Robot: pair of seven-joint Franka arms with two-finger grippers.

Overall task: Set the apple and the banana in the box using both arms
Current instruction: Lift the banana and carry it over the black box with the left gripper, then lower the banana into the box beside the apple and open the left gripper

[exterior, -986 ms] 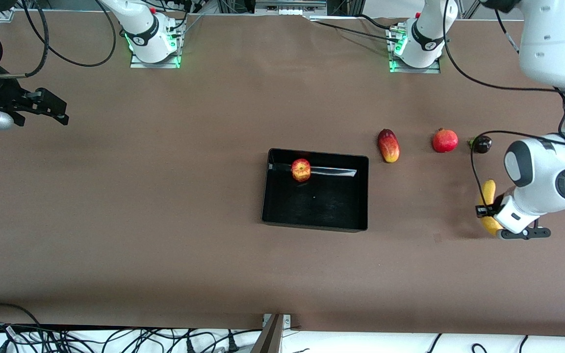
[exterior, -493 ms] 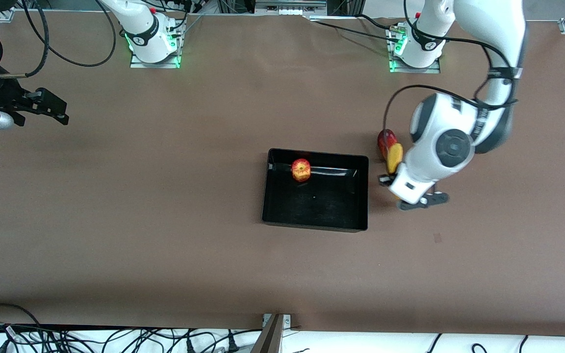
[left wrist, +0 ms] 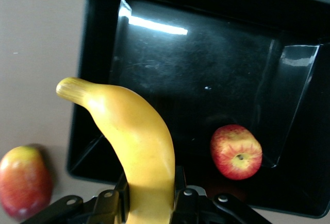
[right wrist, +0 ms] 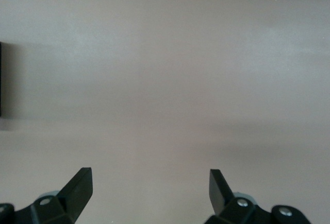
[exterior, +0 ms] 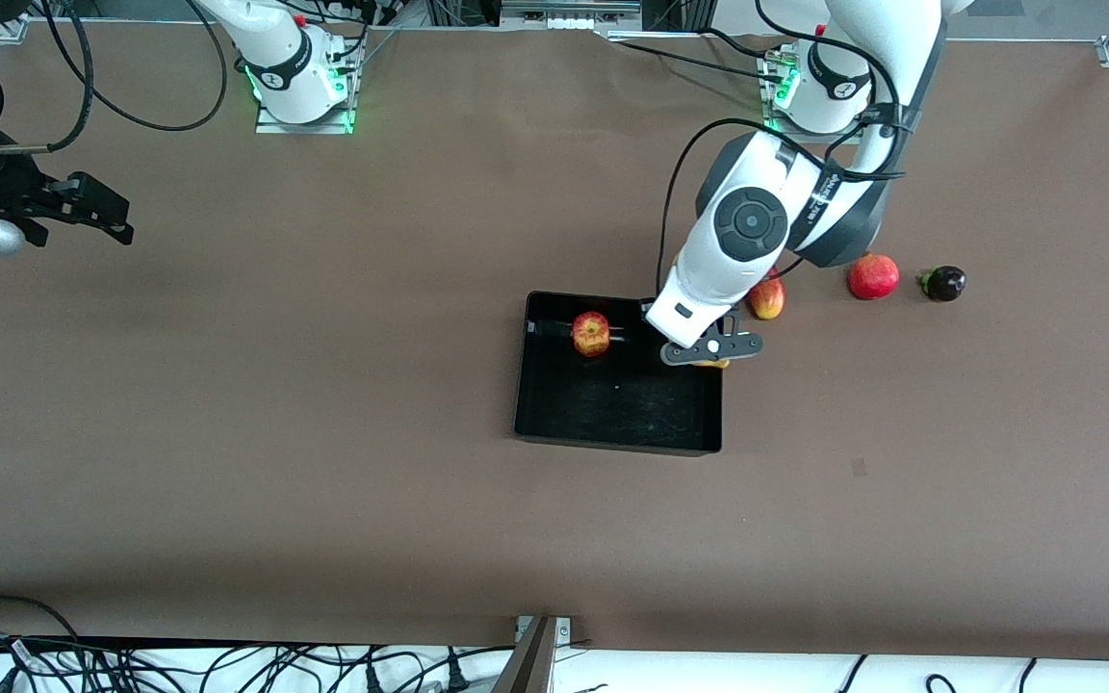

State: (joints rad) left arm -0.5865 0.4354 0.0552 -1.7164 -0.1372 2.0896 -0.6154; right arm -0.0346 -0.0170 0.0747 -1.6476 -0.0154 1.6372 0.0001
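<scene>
So here's the setup, working up from the camera's edge. The brown tabletop (exterior: 323,500) is bare nearest the camera, then comes the box (exterior: 612,445), a glossy black bin sitting roughly mid-table. Inside it, the apple (exterior: 591,333) sits on the floor of the box close to the wall that faces the arm bases, toward the right arm's end of the bin. In the left wrist view you can see the apple (left wrist: 236,151) pretty clearly, dimple and all, with the shiny box wall (left wrist: 82,105) around it.

The left tool (exterior: 710,350) hangs over the box corner toward the left arm's end, and it's clamped on the banana (left wrist: 135,147). From the front camera only a little sliver of yellow banana (exterior: 711,363) peeks out under the tool, but the wrist camera shows it sticking straight out from between the fingers (left wrist: 178,180), with its tip over the box rim.

A bit farther from the camera than that, just outside the box, lies a mango (exterior: 766,298), partly hidden by the arm. Continuing toward the left arm's end in a loose row: a red pomegranate (exterior: 873,276), then a small dark fruit (exterior: 944,283), can't tell what it is.

The right tool (exterior: 97,214) waits way off at the right arm's end, fingers (right wrist: 77,188) spread wide apart over bare tabletop, holding nothing.
</scene>
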